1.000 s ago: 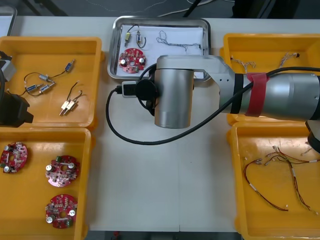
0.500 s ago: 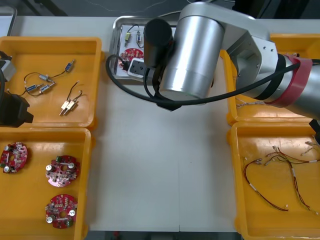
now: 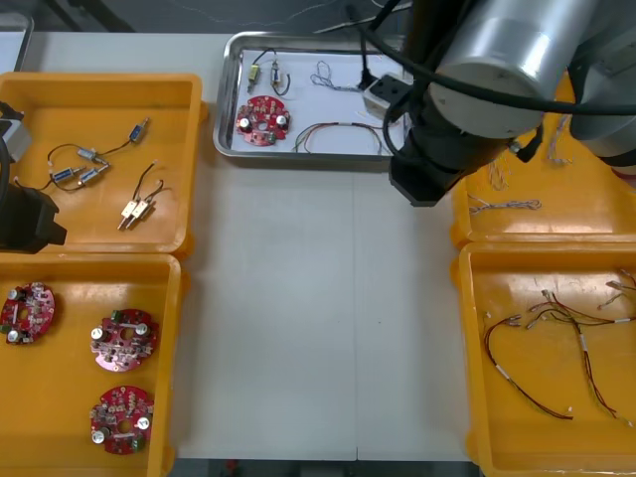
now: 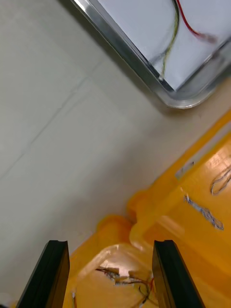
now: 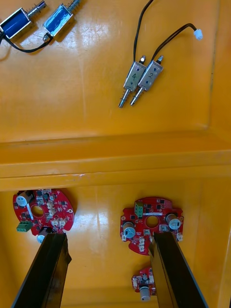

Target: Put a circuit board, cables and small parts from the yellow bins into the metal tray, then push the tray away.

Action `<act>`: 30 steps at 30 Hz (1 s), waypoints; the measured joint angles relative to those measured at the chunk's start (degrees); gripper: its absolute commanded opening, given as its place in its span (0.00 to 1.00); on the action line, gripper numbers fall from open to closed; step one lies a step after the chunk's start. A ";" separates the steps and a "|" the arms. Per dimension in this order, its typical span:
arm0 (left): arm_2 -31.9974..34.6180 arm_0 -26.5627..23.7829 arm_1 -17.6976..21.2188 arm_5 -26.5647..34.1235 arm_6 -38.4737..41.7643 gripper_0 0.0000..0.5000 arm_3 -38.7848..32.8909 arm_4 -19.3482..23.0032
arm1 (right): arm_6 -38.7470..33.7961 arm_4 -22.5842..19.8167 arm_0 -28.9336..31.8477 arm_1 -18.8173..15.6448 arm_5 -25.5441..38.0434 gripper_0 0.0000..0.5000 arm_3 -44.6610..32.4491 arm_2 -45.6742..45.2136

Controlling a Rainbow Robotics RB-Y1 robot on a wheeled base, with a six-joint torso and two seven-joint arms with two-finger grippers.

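The metal tray [image 3: 227,99], white inside, holds a round red circuit board [image 3: 262,119], small metal parts [image 3: 256,72], a twisted blue and white cable [image 3: 333,78] and a red and yellow cable [image 3: 338,135]. My right arm [image 3: 497,60] hangs over the tray's right end and the far right bin. My right gripper [image 4: 109,276] is open and holds nothing; it is above the table where the two right bins meet, with the tray's corner [image 4: 178,98] beyond it. My left gripper [image 5: 109,274] is parked open over the left bins, above the circuit boards [image 5: 151,224].
The far left yellow bin [image 3: 99,94] holds small metal parts [image 3: 137,210] with black leads. The near left bin [image 3: 60,397] has three boards. Twisted cables [image 3: 505,206] lie in the far right bin. Red and yellow cables [image 3: 556,318] lie in the near right bin [image 3: 477,417].
My right arm has swung from over the tray's front to the right and back. The tray is uncovered, and a red and yellow cable now lies in it.
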 measured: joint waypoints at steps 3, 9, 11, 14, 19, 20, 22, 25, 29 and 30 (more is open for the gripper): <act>0.00 0.04 0.00 0.00 0.00 1.00 -0.01 0.00 | -4.49 -1.38 2.11 -1.67 0.15 1.00 -1.63 -3.82; 0.00 0.16 0.00 0.00 0.00 1.00 -0.02 0.00 | -11.78 -3.75 8.37 -5.98 0.28 1.00 -6.00 -11.46; 0.00 0.16 0.00 0.00 0.00 1.00 -0.02 0.00 | -14.81 -4.34 11.27 -7.54 0.29 1.00 -7.43 -14.27; 0.00 0.19 0.00 0.00 0.00 1.00 -0.03 0.00 | -17.87 -4.59 16.18 -9.35 0.30 1.00 -9.61 -18.75; 0.00 0.21 0.00 0.00 0.00 1.00 -0.04 0.01 | -18.43 -4.72 25.01 -10.82 0.30 1.00 -13.29 -27.18; 0.00 0.21 0.00 0.00 0.00 1.00 -0.04 0.01 | -18.43 -4.86 26.75 -10.87 0.31 1.00 -13.77 -29.00; 0.00 0.22 0.00 0.00 0.00 1.00 -0.04 0.01 | -18.43 -5.35 30.02 -10.89 0.31 1.00 -14.54 -32.53; 0.00 0.24 0.00 0.00 0.00 1.00 -0.05 0.01 | -18.43 -6.09 34.40 -10.90 0.32 1.00 -15.45 -37.32; 0.00 0.26 0.00 0.00 0.00 1.00 -0.05 0.01 | -18.42 -6.56 39.30 -10.91 0.32 1.00 -16.75 -42.14; 0.00 0.26 0.00 0.00 0.00 1.00 -0.05 0.01 | -18.41 -6.69 40.35 -10.91 0.32 1.00 -17.08 -43.03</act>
